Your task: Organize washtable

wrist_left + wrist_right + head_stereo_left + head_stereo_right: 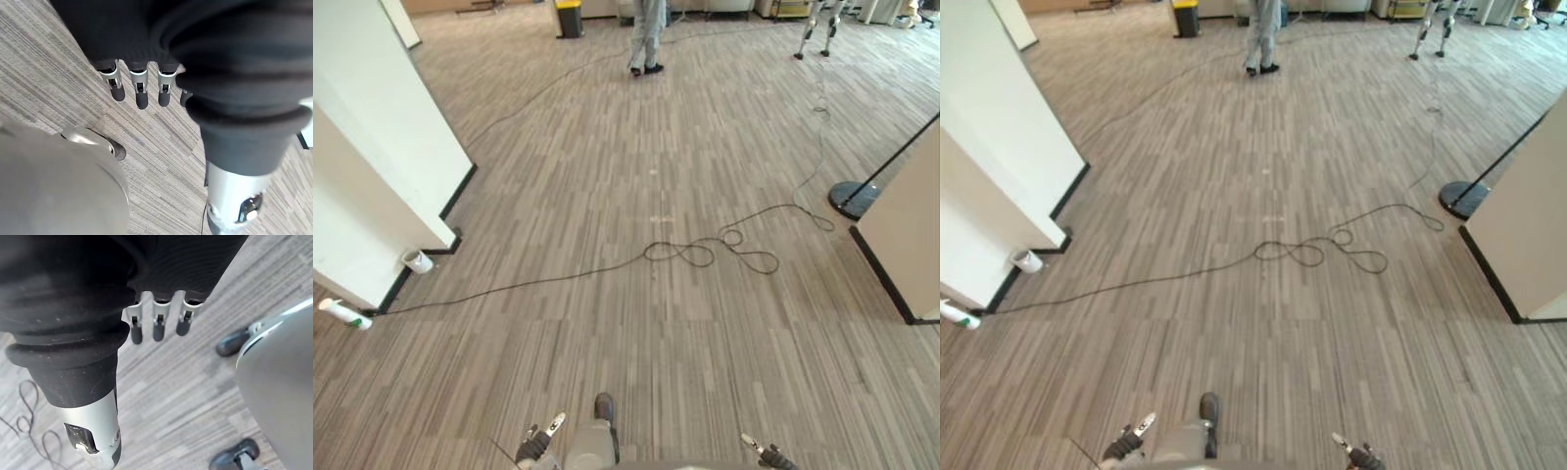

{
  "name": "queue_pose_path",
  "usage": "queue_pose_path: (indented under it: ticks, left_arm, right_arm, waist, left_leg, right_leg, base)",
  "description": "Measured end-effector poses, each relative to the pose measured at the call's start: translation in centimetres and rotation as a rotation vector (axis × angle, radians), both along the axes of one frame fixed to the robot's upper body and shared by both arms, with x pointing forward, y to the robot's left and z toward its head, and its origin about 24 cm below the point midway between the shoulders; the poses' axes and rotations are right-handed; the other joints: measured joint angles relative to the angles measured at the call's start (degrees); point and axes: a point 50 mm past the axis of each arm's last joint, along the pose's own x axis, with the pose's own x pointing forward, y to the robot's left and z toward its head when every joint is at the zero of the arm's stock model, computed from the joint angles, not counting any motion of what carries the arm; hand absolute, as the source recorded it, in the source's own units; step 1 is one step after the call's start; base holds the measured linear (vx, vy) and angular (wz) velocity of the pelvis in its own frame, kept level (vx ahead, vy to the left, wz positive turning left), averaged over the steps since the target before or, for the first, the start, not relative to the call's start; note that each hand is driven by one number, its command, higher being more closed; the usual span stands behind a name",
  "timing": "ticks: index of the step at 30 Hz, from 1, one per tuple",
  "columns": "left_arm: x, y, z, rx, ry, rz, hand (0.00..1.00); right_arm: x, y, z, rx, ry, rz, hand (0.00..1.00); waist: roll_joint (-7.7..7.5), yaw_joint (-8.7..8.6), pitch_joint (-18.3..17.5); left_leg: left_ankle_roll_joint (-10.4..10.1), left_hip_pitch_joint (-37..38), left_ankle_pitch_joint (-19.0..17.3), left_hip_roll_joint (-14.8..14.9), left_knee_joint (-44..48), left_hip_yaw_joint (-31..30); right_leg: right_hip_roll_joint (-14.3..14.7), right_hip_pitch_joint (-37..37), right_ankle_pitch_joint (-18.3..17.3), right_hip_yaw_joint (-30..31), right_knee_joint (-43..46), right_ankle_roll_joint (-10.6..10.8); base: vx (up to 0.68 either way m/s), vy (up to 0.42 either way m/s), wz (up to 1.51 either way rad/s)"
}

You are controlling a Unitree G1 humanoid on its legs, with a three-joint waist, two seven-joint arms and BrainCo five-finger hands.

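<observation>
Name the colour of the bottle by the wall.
Bottle: white with green parts; left eye view.

Bright, flat indoor light everywhere, nothing dim

The floor (656, 323) is lit evenly, seemingly from above, with barely any shadow on it. The white wall (382, 137) comes out close to washed out. Up close, the left hand (139, 90) and right hand (157, 325) catch small glints on the silver, while their dark ribbed backs go almost black.

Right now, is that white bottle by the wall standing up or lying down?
Standing up: the white bottle rests upright on the floor beside the corner of the white wall.
</observation>
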Motion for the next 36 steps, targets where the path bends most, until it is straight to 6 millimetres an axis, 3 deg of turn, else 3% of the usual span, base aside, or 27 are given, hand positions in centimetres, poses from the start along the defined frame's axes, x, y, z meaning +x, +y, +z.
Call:
queue_pose_path:
  ticks: [2,4,5,6,8,10,12,13,14,16,17,18,19,20,21,22,23,25,26,27,28,30,32,33,34,35,36]
  left_arm:
    - [-1.3,0.0,-0.3,-0.009,0.051,0.003,0.00]
    - [-2.1,0.2,-0.4,-0.008,0.085,-0.014,0.00]
    - [-2.6,0.4,-0.5,-0.003,0.112,-0.048,0.00]
    - [-2.6,0.5,-0.5,0.005,0.120,-0.082,0.00]
    - [-2.8,0.6,-0.5,0.014,0.135,-0.119,0.00]
    - [-2.2,0.5,-0.4,0.021,0.132,-0.155,0.00]
    - [-0.4,-0.4,-0.4,0.008,0.093,-0.178,0.00]
    - [0.0,-0.6,-0.4,0.004,0.082,-0.183,0.00]
    - [0.9,-1.1,-0.3,0.005,0.060,-0.208,0.00]
    - [1.5,-2.1,-0.3,-0.015,0.037,-0.214,0.00]
    - [1.3,-2.3,-0.3,-0.015,0.033,-0.207,0.00]
    - [1.2,-2.4,-0.3,-0.018,0.033,-0.201,0.00]
    - [1.0,-2.9,-0.4,-0.036,0.031,-0.172,0.00]
    - [0.8,-3.5,-0.5,-0.059,0.027,-0.124,0.00]
    - [0.7,-3.6,-0.5,-0.066,0.025,-0.100,0.00]
    - [0.6,-3.7,-0.5,-0.073,0.022,-0.063,0.00]
    - [0.5,-3.4,-0.5,-0.071,0.019,-0.031,0.00]
    - [0.7,-2.6,-0.3,-0.048,0.003,-0.028,0.00]
    - [0.6,-2.1,-0.2,-0.038,0.000,-0.030,0.00]
    - [0.6,-2.0,-0.2,-0.043,-0.008,-0.023,0.00]
    - [0.7,-1.8,-0.1,-0.045,-0.015,-0.018,0.00]
    - [1.5,-1.4,0.1,-0.035,-0.036,-0.035,0.00]
    - [1.9,-1.5,0.2,-0.023,-0.043,-0.080,0.00]
    - [1.9,-1.4,0.2,-0.020,-0.040,-0.092,0.00]
    - [1.9,-1.3,0.2,-0.017,-0.039,-0.089,0.00]
    - [1.9,-1.2,0.2,-0.016,-0.040,-0.087,0.00]
    - [1.8,-0.4,0.3,0.002,-0.038,-0.081,0.00]
  right_arm:
    - [0.0,0.2,0.0,0.007,0.001,-0.005,0.00]
    - [0.0,0.2,0.0,0.009,-0.002,-0.013,0.00]
    - [0.2,0.3,0.0,0.012,-0.009,-0.013,0.00]
    - [0.4,0.3,0.0,0.014,-0.020,-0.006,0.00]
    - [0.8,0.2,0.2,0.012,-0.041,-0.004,0.00]
    - [1.1,-0.2,0.3,-0.001,-0.057,-0.011,0.00]
    - [0.9,-1.3,0.5,-0.031,-0.057,-0.020,0.00]
    - [0.6,-1.3,0.5,-0.033,-0.054,-0.022,0.00]
    - [0.0,-1.3,0.4,-0.036,-0.045,-0.034,0.00]
    - [-1.4,-1.2,0.2,-0.032,-0.011,-0.063,0.00]
    - [-2.2,-0.8,0.1,-0.025,0.014,-0.068,0.00]
    - [-2.4,-0.8,0.1,-0.025,0.018,-0.068,0.00]
    - [-2.5,-1.3,0.2,-0.038,0.016,-0.069,0.00]
    - [-2.2,-1.9,0.4,-0.060,-0.002,-0.066,0.00]
    - [-2.1,-2.2,0.6,-0.068,-0.011,-0.064,0.00]
    - [-1.8,-2.4,0.7,-0.079,-0.021,-0.060,0.00]
    - [-1.4,-2.5,0.8,-0.087,-0.034,-0.051,0.00]
    - [-1.3,-2.3,0.7,-0.082,-0.025,-0.028,0.00]
    - [-1.0,-1.9,0.6,-0.068,-0.028,-0.019,0.00]
    - [-0.4,-1.5,0.5,-0.052,-0.028,-0.018,0.00]
    - [-0.1,-1.5,0.5,-0.050,-0.030,-0.015,0.00]
    - [0.6,-1.1,0.4,-0.033,-0.029,-0.010,0.00]
    - [0.3,-0.9,0.3,-0.026,-0.020,-0.010,0.00]
    - [0.4,-1.0,0.3,-0.032,-0.022,0.002,0.00]
    - [0.4,-1.1,0.4,-0.038,-0.019,0.020,0.00]
    - [0.4,-1.0,0.3,-0.037,-0.015,0.035,0.00]
    - [0.4,0.0,0.1,-0.013,-0.008,0.054,0.00]
  waist:
    - [-0.42,1.36,-0.06]
    - [-0.93,1.27,0.11]
    - [-0.84,1.11,0.52]
    - [-1.03,0.70,0.45]
    - [-0.92,-0.74,0.53]
    - [-0.58,-1.74,0.70]
    - [1.73,-3.40,1.78]
    - [2.10,-3.49,1.95]
    - [1.93,-3.58,1.99]
    - [1.25,-3.56,1.80]
    - [0.60,-3.84,1.21]
    - [0.68,-3.88,0.74]
    - [2.09,-3.74,0.14]
    - [3.78,-3.78,-0.07]
    - [4.45,-3.81,-0.01]
    - [5.18,-3.72,0.19]
    - [5.41,-3.47,0.54]
    - [4.48,-3.01,0.75]
    - [3.58,-2.84,0.58]
    - [3.17,-2.44,0.64]
    - [3.17,-2.08,0.64]
    - [2.36,-0.86,1.12]
    - [1.92,-0.17,1.04]
    - [2.56,-0.10,1.05]
    - [2.79,0.10,0.94]
    - [2.39,0.27,0.92]
    - [0.14,0.34,0.57]
  left_leg:
    - [2.33,3.82,-4.06,-1.74,0.52,2.82]
    - [3.09,8.63,-6.66,-3.80,-2.46,3.36]
    - [3.83,12.82,-8.31,-5.26,-4.66,3.32]
    - [4.86,16.72,-9.10,-5.95,-6.69,2.84]
    - [5.58,21.10,-9.92,-6.07,-8.99,1.78]
    - [6.28,24.84,-11.11,-5.77,-10.56,0.37]
    - [6.06,28.75,-13.24,-3.19,-12.33,-2.40]
    - [6.01,29.48,-13.42,-2.58,-13.06,-2.97]
    - [5.06,31.24,-13.99,-2.17,-14.41,-3.28]
    - [4.22,34.37,-16.10,-2.05,-15.42,-4.16]
    - [3.41,36.16,-17.49,-1.71,-13.76,-4.60]
    - [3.25,36.11,-17.54,-1.36,-11.77,-4.31]
    - [2.15,34.43,-16.99,-0.08,-5.37,-3.55]
    - [-1.06,30.52,-15.14,1.56,5.55,-2.37]
    - [-4.49,27.99,-12.77,2.76,12.56,-1.98]
    - [-8.36,24.38,-6.84,4.33,22.24,-2.00]
    - [-10.95,19.20,-1.57,7.03,35.17,-1.04]
    - [-9.45,12.76,-2.69,10.60,47.12,4.96]
    - [-7.06,10.21,-4.24,10.99,47.88,7.74]
    - [-5.04,6.68,-7.54,11.40,46.64,10.60]
    - [-4.81,5.00,-9.46,11.61,44.70,11.71]
    - [-4.00,0.99,-12.54,9.43,27.48,11.89]
    - [-4.30,0.71,-11.75,6.05,11.06,8.69]
    - [-5.08,0.25,-9.35,4.48,-3.11,3.90]
    - [-5.86,-0.61,-6.62,4.30,-5.89,1.73]
    - [-5.24,-0.50,-3.62,3.68,-5.00,1.46]
    - [-2.80,0.28,-1.39,0.61,-4.01,1.55]
  right_leg:
    - [-2.64,-7.36,1.56,3.40,18.67,0.17]
    - [-5.42,-12.82,6.72,3.80,33.14,0.59]
    - [-6.45,-16.95,6.29,3.94,43.77,-0.26]
    - [-5.85,-20.23,3.43,3.31,50.50,-1.21]
    - [-4.23,-24.57,-1.58,-0.40,52.50,-2.14]
    - [-2.39,-29.45,-4.93,-4.87,48.19,-3.17]
    - [1.23,-34.58,-4.56,-9.59,34.15,-4.00]
    - [1.81,-35.51,-2.63,-10.20,28.79,-3.99]
    - [2.06,-37.06,2.31,-10.81,18.34,-3.77]
    - [1.70,-38.76,7.52,-10.73,9.18,-4.51]
    - [1.84,-38.58,13.38,-10.04,10.63,-7.06]
    - [1.79,-38.50,15.48,-10.08,11.97,-7.51]
    - [2.55,-37.89,15.17,-10.84,14.03,-8.03]
    - [4.40,-35.37,13.06,-11.26,13.27,-7.97]
    - [5.51,-33.79,12.24,-11.22,12.69,-8.54]
    - [7.24,-30.95,10.82,-10.66,11.42,-8.95]
    - [9.68,-26.47,9.45,-9.59,9.00,-9.41]
    - [11.48,-18.47,8.04,-7.07,4.65,-10.01]
    - [11.42,-15.80,7.53,-5.26,2.91,-9.77]
    - [11.34,-12.40,7.34,-2.84,0.76,-9.43]
    - [11.25,-11.22,7.33,-1.74,-0.30,-9.11]
    - [9.64,-6.10,6.14,0.29,-3.31,-7.13]
    - [7.97,-3.49,4.67,0.59,-4.98,-5.77]
    - [7.41,-1.25,2.92,1.11,-6.20,-4.55]
    - [7.15,-0.12,1.65,1.39,-6.39,-3.49]
    - [6.46,0.77,0.81,1.55,-6.36,-2.73]
    - [3.15,1.63,-0.44,1.76,-4.84,-0.93]
  base:
    - [0.51,0.325,-0.23]
    - [0.41,0.275,-0.14]
    - [0.55,0.311,0.00]
    - [0.56,0.282,0.12]
    - [0.45,0.120,0.29]
    - [0.48,0.037,0.41]
    - [0.53,-0.029,0.68]
    - [0.54,-0.052,0.80]
    - [0.44,-0.059,0.61]
    - [0.71,-0.156,0.60]
    - [0.85,-0.216,0.45]
    - [0.88,-0.248,0.19]
    - [0.71,-0.223,-0.07]
    - [0.69,-0.229,-0.15]
    - [0.55,-0.173,-0.25]
    - [0.69,-0.169,-0.39]
    - [0.68,-0.150,-0.55]
    - [0.67,-0.138,-0.68]
    - [0.66,-0.122,-0.89]
    - [0.53,-0.078,-0.85]
    - [0.53,-0.013,-0.94]
    - [0.49,0.070,-0.64]
    - [0.44,0.160,-0.25]
    - [0.56,0.293,-0.21]
    - [0.49,0.297,-0.16]
    - [0.53,0.347,-0.15]
    - [0.42,0.280,-0.17]
